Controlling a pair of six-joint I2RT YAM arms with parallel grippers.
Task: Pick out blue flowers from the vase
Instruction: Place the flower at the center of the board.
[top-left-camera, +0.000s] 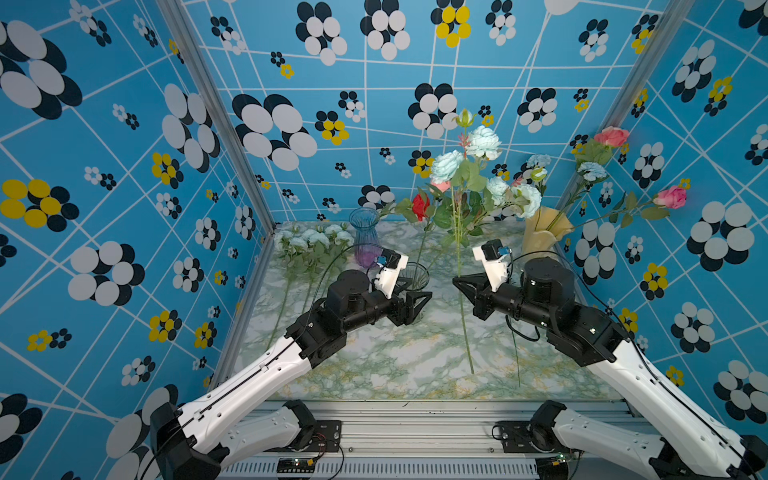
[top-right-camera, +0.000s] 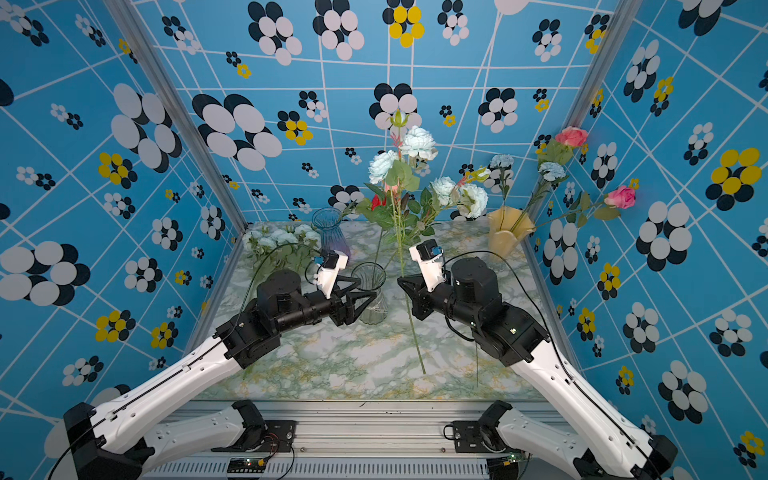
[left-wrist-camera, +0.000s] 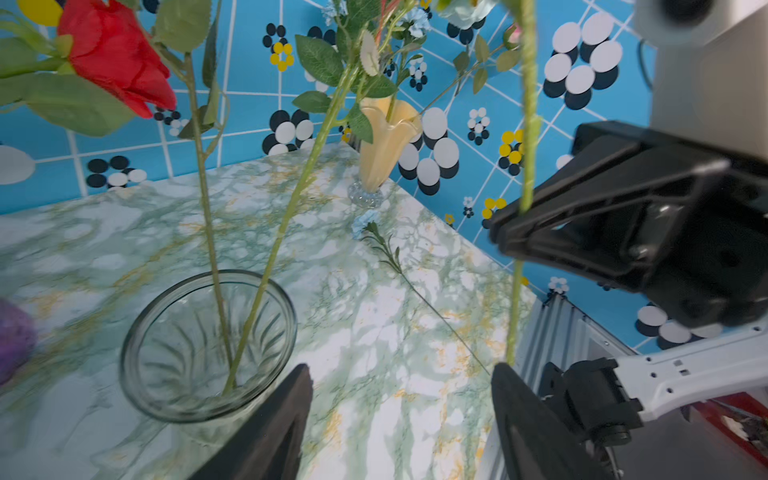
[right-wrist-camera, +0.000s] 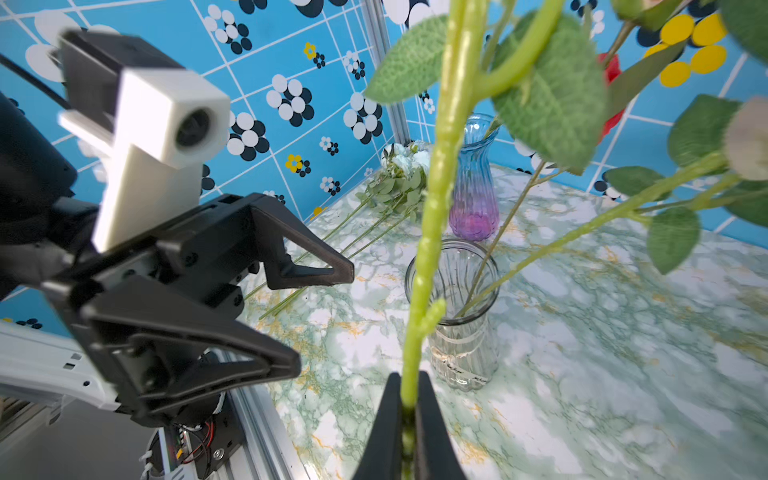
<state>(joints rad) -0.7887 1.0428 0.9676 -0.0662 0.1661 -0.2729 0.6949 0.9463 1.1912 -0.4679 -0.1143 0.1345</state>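
My right gripper (right-wrist-camera: 409, 386) is shut on the green stem (right-wrist-camera: 436, 187) of a blue flower and holds it upright, clear of the vase. Its pale blooms (top-left-camera: 484, 141) show in both top views (top-right-camera: 419, 141). The clear glass vase (top-left-camera: 415, 276) stands mid-table and holds a red rose (top-left-camera: 420, 205) and a leaning stem with pale blue blooms (top-left-camera: 528, 199). My left gripper (left-wrist-camera: 403, 370) is open beside the vase's (left-wrist-camera: 160, 405) rim, with only table between its fingers. In a top view the two grippers, left (top-right-camera: 368, 286) and right (top-right-camera: 401, 282), face each other.
Several blue flowers (top-left-camera: 316, 239) lie at the table's far left beside a blue-purple vase (top-left-camera: 365, 237). A yellow vase (top-left-camera: 544, 235) at the far right holds pink roses (top-left-camera: 611, 135) and small blue blooms (top-left-camera: 592, 170). One small blue flower (left-wrist-camera: 365, 222) lies on the table.
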